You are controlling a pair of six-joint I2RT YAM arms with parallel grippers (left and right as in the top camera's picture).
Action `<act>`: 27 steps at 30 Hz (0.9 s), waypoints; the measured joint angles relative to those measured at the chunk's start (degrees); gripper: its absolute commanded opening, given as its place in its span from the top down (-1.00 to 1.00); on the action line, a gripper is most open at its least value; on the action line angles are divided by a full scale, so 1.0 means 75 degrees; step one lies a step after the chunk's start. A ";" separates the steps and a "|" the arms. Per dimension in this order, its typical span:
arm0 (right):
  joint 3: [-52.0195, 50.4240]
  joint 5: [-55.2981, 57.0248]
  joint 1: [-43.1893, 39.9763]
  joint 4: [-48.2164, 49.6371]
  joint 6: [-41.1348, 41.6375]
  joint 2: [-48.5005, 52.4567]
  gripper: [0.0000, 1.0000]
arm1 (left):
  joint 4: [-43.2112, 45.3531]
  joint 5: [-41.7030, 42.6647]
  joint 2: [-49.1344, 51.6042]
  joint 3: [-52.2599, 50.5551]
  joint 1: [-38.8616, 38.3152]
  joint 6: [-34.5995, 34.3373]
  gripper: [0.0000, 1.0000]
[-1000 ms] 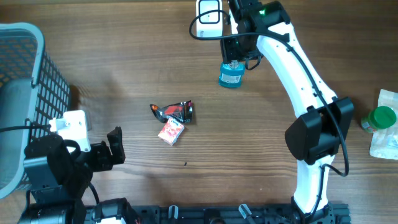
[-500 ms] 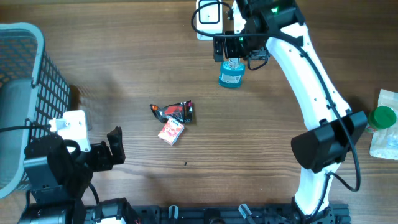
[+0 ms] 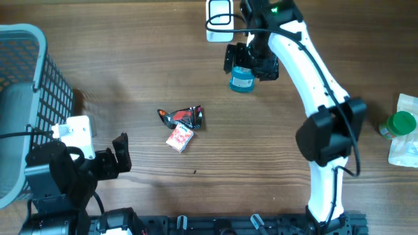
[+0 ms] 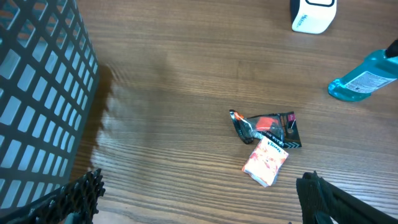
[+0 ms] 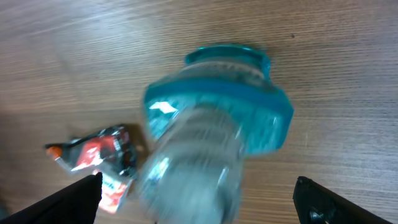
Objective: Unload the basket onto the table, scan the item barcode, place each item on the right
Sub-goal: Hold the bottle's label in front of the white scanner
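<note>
- The wooden desk [image 3: 130, 52] has a blue bottle [image 3: 242, 81] standing at 12 o'clock, near the white scanner [image 3: 220, 18].
- The right gripper [image 3: 248, 63] hangs over it, spread wide.
- The left gripper [image 4: 202, 202], at 7 o'clock, is wide apart and empty.

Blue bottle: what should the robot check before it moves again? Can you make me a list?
1. Right gripper open: ok. Its jaws stand wide on either side of the blue bottle, not squeezing it.
2. Bottle standing up on the table: ok, it looks upright from overhead.
3. Bottle's barcode facing the white scanner: cannot tell. The label is too blurred and small to read.
4. Left gripper open and out of the way: ok. It holds nothing and sits far from the bottle.
5. Snack packets clear of the bottle: ok. They lie apart from it, mid-table.
</note>
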 measured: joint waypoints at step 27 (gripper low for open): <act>0.0128 0.0679 0.0006 0.0338 -0.0778 0.0694 -0.26 | 0.0000 0.0000 0.0000 0.0000 0.0000 0.0000 -1.00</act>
